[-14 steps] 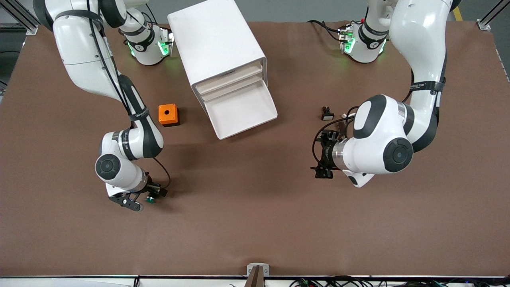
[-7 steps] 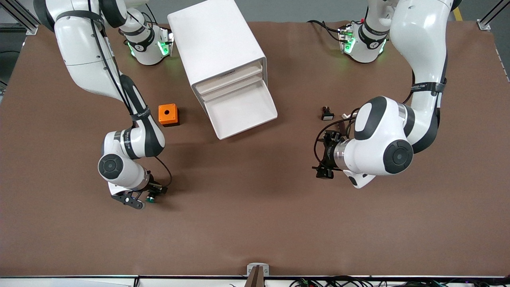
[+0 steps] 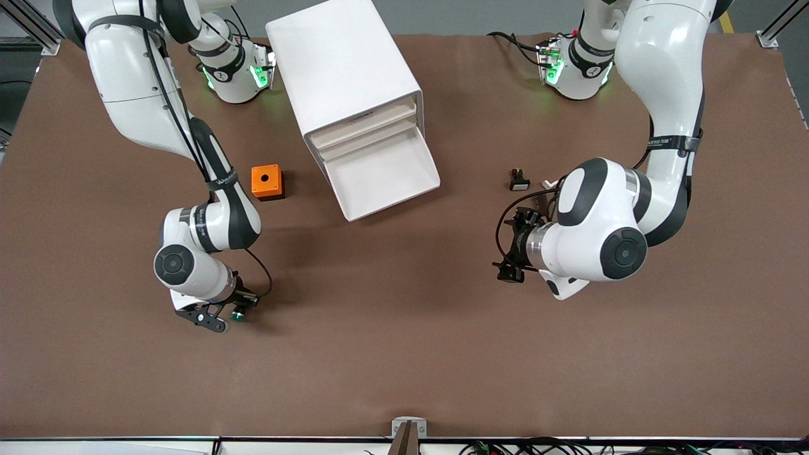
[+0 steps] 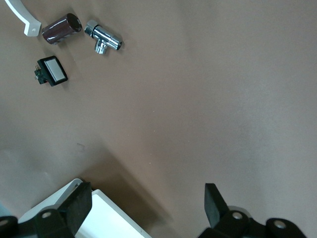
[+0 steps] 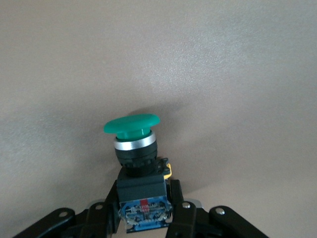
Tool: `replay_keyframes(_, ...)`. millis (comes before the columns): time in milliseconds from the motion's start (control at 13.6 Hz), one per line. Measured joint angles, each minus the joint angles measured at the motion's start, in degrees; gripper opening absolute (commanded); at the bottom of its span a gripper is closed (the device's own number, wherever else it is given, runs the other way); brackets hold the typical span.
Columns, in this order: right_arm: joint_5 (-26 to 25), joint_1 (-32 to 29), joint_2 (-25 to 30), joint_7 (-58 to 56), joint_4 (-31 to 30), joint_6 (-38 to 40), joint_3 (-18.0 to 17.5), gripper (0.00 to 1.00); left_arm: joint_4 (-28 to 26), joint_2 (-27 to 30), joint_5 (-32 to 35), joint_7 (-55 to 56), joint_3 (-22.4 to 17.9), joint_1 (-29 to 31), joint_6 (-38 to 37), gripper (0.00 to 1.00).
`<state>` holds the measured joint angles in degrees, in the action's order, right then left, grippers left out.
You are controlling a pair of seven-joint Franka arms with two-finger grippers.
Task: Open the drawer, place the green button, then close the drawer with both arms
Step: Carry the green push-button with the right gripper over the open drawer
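At lower left of the front view, the right gripper [image 3: 235, 311] clamps the small green-capped push button [image 5: 132, 130] by its rigid, light black-and-blue body; left gripper [image 4: 148, 208] waits open.

Two large glossy white jointed arms [image 3: 607, 221], black bands at the joints, round black caps on the elbows, small grey lettering on black collars, thin black cables looped near the wrists, green lights glowing at both bases, black metal fingers [image 5: 181, 210] with silver screws
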<state>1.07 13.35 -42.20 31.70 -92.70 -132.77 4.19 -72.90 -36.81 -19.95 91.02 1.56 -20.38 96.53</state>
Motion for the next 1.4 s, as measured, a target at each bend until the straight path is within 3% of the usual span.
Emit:
replay_keyframes(294,0.17,1.2,4.79,6.24,2.21,9.89,-1.29,0.0,-0.13,-0.89,1.51,-0.25,-0.03,0.06,0.02,1.0)
replay_keyframes(589,5.36,5.49,11.39,15.24,2.25,17.33,-1.56,0.0,-0.13,-0.96,1.79,-0.55,-0.05,0.1,0.02,1.0)
replay_keyframes(809,6.5,10.34,15.81,26.07,1.9,21.27,-1.73,0.0,-0.19,-0.97,1.86,-1.44,-0.26,0.79,0.03,1.0)
replay_keyframes(1104,6.62,19.51,19.8,41.08,-3.0,21.74,-1.9,0.0,-0.78,-1.29,1.86,-2.07,-0.29,1.96,0.02,1.0)
replay_keyframes(1398,6.63,26.06,23.44,53.6,-13.47,12.97,-1.9,0.0,-1.26,-1.32,1.86,-2.07,-0.3,2.22,-0.02,1.0)
